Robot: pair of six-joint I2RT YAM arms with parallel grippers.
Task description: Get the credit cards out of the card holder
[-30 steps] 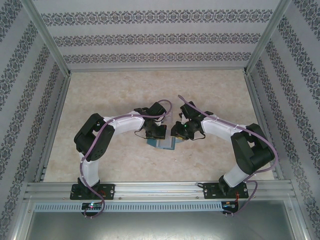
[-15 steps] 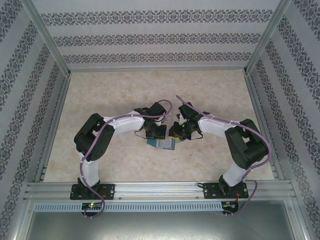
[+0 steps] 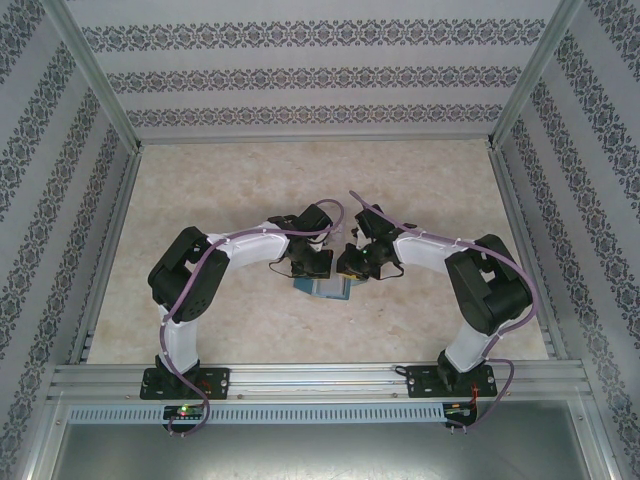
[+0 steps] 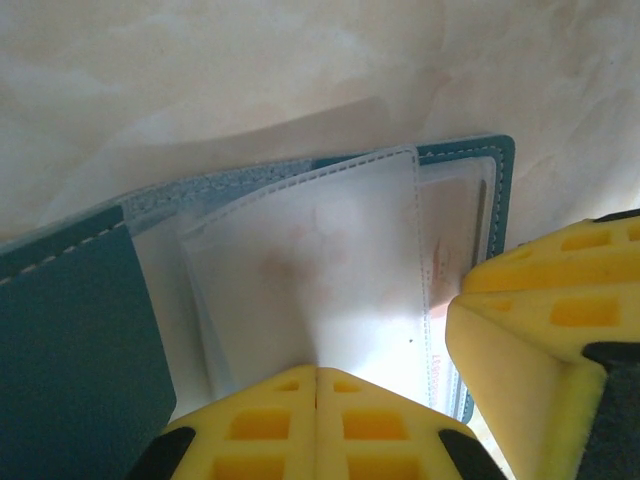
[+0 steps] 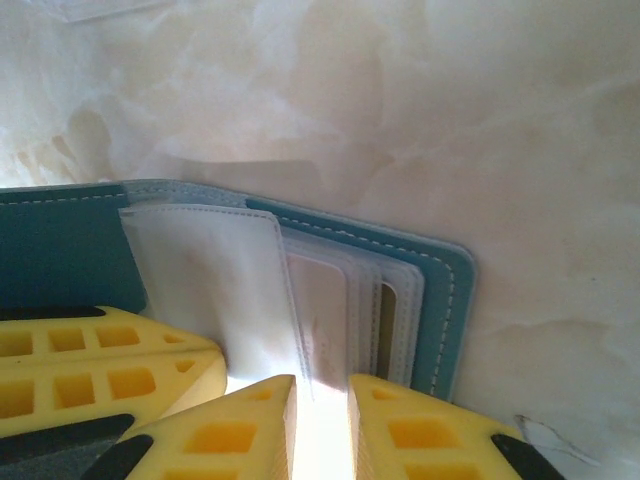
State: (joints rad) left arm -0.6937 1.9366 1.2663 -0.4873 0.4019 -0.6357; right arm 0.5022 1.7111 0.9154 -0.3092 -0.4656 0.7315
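Two pincers meet at the open card holder [image 3: 322, 288] mid-worktop [image 3: 240, 180]. My left pincer [image 4: 316, 385], clenched, pins a clear sleeve [image 4: 310, 260]. My right pincer [image 5: 320, 385] is nearly closed at the pale card [image 5: 322, 300]; whether it grips, I cannot tell. I'd pinch one card and draw it out straight.

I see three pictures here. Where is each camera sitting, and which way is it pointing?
Top external: fixed above and behind the arms, looking down on the table; both arms show from base to wrist.
Left wrist: rides the left arm, looking along the left gripper at the card holder, lying open.
Right wrist: rides the right arm, looking along the right gripper at the same holder.
Shared: both wrist views show the holder's clear sleeves and the other arm's yellow fingers.
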